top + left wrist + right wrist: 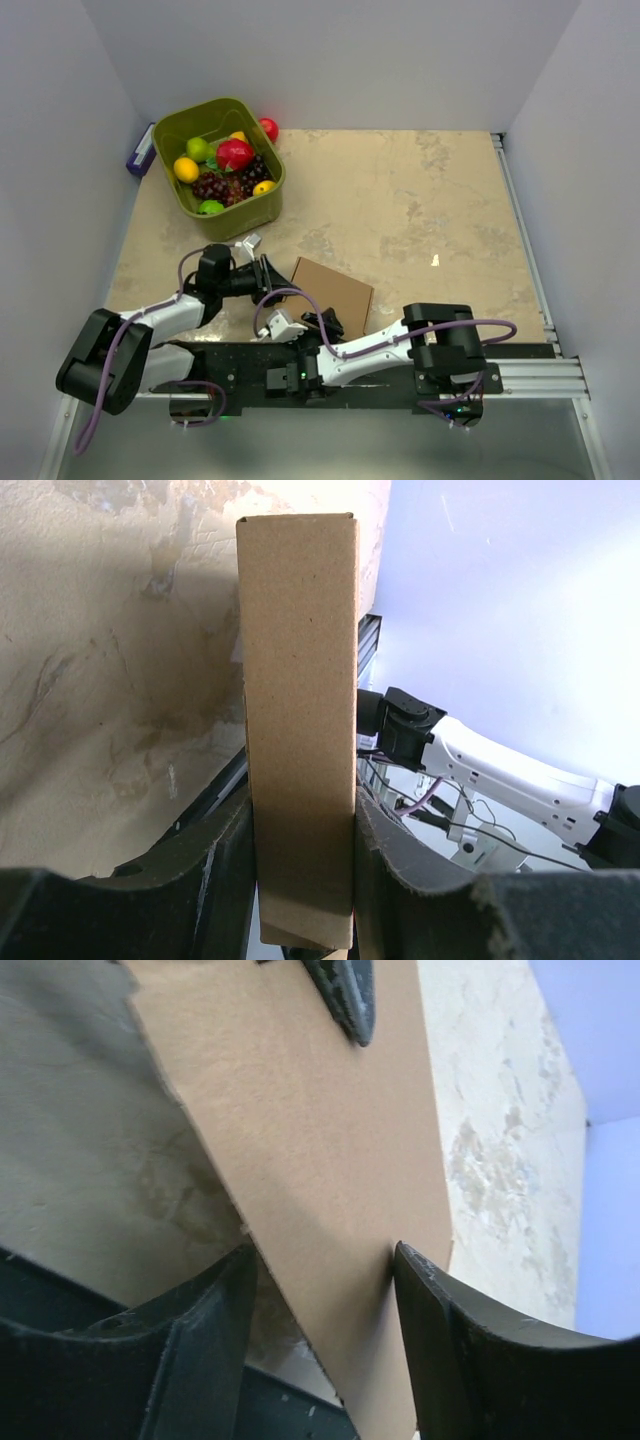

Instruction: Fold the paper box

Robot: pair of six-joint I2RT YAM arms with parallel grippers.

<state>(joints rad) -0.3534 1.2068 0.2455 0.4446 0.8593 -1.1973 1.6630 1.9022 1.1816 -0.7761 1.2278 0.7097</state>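
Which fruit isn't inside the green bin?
The small red fruit on the table behind the bin's far right corner. Every other one lies inside it.

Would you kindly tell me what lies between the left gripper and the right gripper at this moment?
The paper box: in the top view it spans from the left gripper to the right gripper.

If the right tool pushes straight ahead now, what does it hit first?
The paper box: its panel already sits at the right tool. Further on, probably a fingertip of the left tool; depth unclear.
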